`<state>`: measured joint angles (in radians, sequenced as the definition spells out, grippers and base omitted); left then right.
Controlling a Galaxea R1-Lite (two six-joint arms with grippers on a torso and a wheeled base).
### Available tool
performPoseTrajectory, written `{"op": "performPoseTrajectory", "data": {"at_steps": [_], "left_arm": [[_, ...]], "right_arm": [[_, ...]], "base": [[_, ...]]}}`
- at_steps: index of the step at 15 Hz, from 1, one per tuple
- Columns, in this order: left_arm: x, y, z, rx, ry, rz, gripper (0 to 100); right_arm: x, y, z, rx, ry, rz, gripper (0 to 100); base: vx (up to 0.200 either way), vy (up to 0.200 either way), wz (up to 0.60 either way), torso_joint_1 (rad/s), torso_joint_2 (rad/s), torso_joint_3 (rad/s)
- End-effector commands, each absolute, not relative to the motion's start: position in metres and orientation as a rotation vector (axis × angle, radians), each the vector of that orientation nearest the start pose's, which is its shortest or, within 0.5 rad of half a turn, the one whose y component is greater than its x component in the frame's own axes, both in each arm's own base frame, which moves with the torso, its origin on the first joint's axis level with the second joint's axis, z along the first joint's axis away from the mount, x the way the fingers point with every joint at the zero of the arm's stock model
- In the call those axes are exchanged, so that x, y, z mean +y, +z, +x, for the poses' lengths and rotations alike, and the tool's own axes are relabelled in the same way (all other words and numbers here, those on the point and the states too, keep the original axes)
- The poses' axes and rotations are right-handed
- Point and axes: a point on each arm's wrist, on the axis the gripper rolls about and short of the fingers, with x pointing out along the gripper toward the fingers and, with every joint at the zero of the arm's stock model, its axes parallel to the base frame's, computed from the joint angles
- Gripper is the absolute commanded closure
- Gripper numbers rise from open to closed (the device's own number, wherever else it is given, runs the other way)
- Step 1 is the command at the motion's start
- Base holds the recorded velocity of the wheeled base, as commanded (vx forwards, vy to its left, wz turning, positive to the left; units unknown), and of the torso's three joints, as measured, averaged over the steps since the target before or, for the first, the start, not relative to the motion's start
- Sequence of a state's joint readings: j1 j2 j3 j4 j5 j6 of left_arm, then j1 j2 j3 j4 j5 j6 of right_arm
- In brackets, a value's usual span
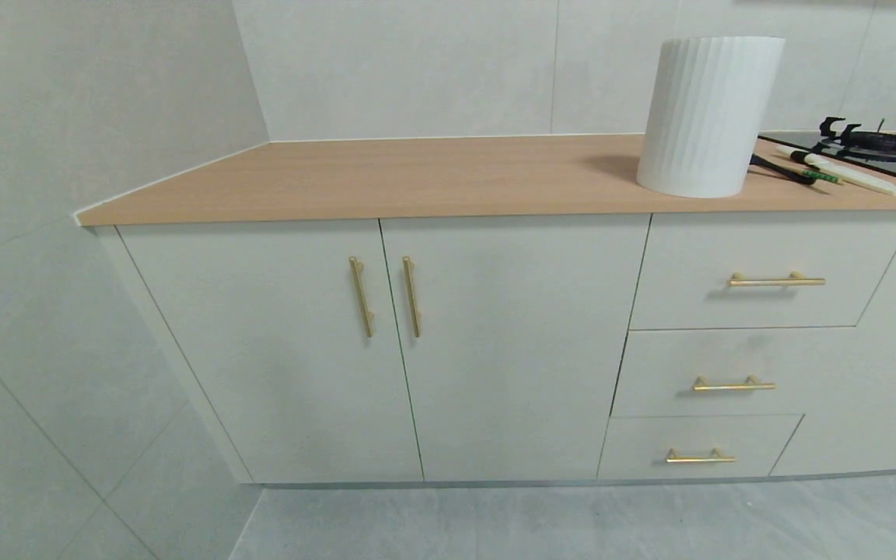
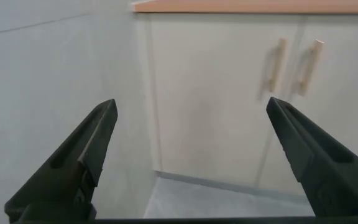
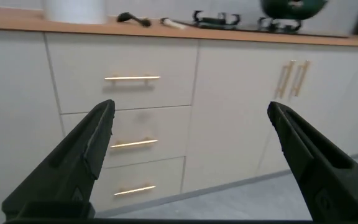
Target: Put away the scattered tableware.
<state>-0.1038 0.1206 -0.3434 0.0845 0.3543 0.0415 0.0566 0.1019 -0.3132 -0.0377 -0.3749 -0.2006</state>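
Observation:
A tall white ribbed holder (image 1: 708, 117) stands on the wooden countertop (image 1: 417, 175). Just right of it lie a white-handled utensil (image 1: 837, 171) and a dark utensil with a green band (image 1: 794, 171), partly on the hob's edge. In the right wrist view the holder (image 3: 73, 9) and both utensils, the dark one (image 3: 134, 18) and the white one (image 3: 173, 23), sit far off on the counter. My right gripper (image 3: 190, 107) is open and empty, low before the drawers. My left gripper (image 2: 190, 104) is open and empty, facing the cabinet doors near the wall corner.
A black hob with a burner grate (image 1: 883, 144) fills the counter's right end; a green pot (image 3: 294, 6) stands on it. Below are two doors with gold handles (image 1: 386, 295) and three drawers (image 1: 775, 280). A tiled wall (image 1: 67, 194) closes the left side.

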Motion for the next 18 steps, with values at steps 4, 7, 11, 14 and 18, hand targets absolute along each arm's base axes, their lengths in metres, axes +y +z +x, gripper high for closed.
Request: {"op": "performPoseTrajectory", "data": {"at_steps": [4,7,11,14,18], "left_arm": [[0.006,0.118,-0.041,-0.1,0.273,0.046,0],[0.005,0.08,-0.023,-0.04,0.205,0.04,0],[0.001,0.076,-0.023,-0.003,0.037,0.006,0],[0.001,0.076,-0.023,0.0,0.029,0.017,0],[0.001,0.076,-0.023,-0.001,0.034,0.009,0]], "right_arm": [[-0.005,0.105,-0.034,-0.095,-0.242,-0.082,0],[-0.003,0.08,-0.023,-0.045,-0.127,0.035,0],[0.0,0.075,-0.023,0.004,0.022,-0.021,0],[0.001,0.075,-0.023,0.006,0.041,-0.023,0],[0.001,0.075,-0.023,0.004,0.037,-0.018,0]], "base": [[0.0,0.0,0.0,0.0,0.0,0.0],[0.0,0.0,0.0,0.0,0.0,0.0],[0.0,0.0,0.0,0.0,0.0,0.0],[0.0,0.0,0.0,0.0,0.0,0.0],[0.0,0.0,0.0,0.0,0.0,0.0]]}}
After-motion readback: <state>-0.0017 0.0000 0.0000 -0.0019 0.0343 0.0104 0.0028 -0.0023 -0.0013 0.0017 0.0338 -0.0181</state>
